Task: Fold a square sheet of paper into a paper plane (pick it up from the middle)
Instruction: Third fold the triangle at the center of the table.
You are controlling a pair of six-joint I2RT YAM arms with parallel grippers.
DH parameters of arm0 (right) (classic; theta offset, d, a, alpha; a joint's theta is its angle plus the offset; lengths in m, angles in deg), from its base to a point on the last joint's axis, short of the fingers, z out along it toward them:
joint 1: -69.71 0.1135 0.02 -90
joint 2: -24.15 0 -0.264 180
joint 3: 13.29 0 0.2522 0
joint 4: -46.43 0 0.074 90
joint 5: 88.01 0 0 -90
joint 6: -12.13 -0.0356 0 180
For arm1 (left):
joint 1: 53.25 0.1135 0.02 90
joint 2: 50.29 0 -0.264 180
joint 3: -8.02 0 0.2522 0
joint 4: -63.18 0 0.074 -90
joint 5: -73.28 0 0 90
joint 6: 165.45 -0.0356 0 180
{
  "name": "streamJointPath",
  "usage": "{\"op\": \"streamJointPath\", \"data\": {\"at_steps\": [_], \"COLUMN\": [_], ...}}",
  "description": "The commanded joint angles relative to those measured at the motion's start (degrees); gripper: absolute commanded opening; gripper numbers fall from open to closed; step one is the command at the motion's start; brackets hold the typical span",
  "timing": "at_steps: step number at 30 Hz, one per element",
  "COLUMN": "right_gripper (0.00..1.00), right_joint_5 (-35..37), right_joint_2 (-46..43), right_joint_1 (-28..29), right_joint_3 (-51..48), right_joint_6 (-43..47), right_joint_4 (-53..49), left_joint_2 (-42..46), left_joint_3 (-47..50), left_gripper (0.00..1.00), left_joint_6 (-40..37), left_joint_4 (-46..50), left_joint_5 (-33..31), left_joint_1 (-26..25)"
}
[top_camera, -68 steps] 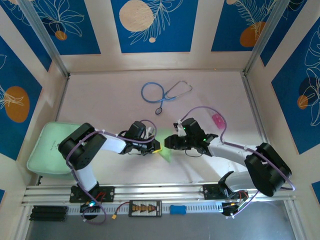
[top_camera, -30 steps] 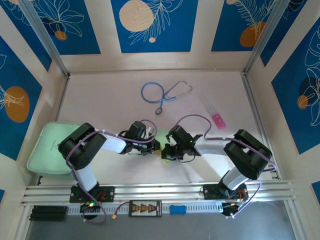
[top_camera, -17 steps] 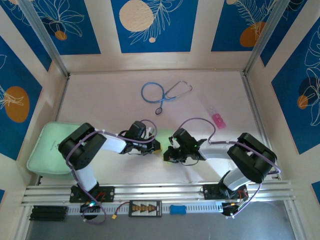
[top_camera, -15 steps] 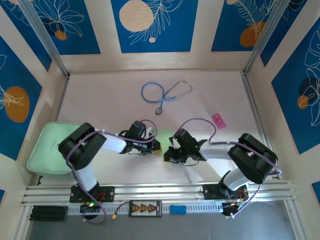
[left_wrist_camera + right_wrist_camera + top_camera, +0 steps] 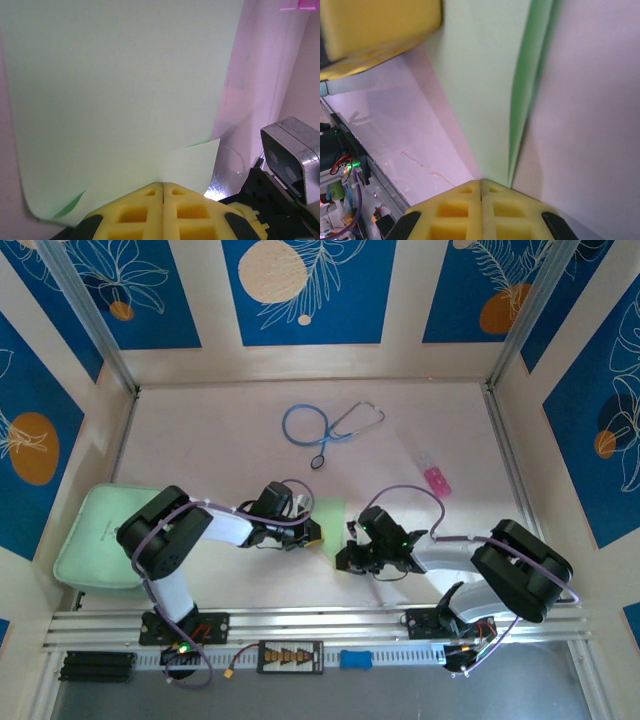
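Carefully: your left end effector (image 5: 163,186), clenched, meets the square sheet of paper (image 5: 120,100) lying just ahead of its tips; the right end effector (image 5: 481,183), also clenched, touches the crease (image 5: 519,110). Any sideways drag could skew or tear it.

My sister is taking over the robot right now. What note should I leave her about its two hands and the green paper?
Left gripper: shut, tips at the near edge of the square sheet of paper; pinching or only pressing, I cannot tell.
Right gripper: shut, tips at the end of a long fold in the sheet.
Sheet: lying on the table between the two grippers.
Done: folding has begun.
Left: the remaining folds; the shape is far from finished.
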Motion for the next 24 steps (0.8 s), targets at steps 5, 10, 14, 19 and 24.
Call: {"op": "streamJointPath", "data": {"at_steps": [5, 10, 14, 19, 24], "right_gripper": [0.06, 0.06, 0.06, 0.06, 0.05], "right_joint_5": [-0.56, -1.33, -2.68, -3.52, -3.04], "right_joint_2": [-7.41, -12.94, -11.08, -5.40, 1.11], "right_joint_1": [-0.47, -2.18, -3.39, -3.27, -3.06], "right_joint_3": [-1.47, -1.15, 1.10, 4.66, 8.81], "right_joint_6": [-1.32, -1.63, -1.03, -1.61, -2.05], "right_joint_4": [-9.15, -5.90, -5.19, -3.79, -2.84], "left_joint_2": [-0.84, -0.44, -0.57, -0.99, -0.92], "left_joint_3": [1.25, 1.05, 1.04, 1.07, 1.04], "left_gripper": [0.00, 0.00, 0.00, 0.00, 0.00], "left_joint_6": [-0.66, -1.01, -0.92, -0.84, -0.79], "left_joint_4": [4.83, 5.47, 5.15, 4.71, 4.73], "left_joint_5": [-2.52, -2.85, -2.64, -2.36, -2.32], "left_joint_1": [-0.16, -0.29, -0.25, -0.24, -0.23]}}
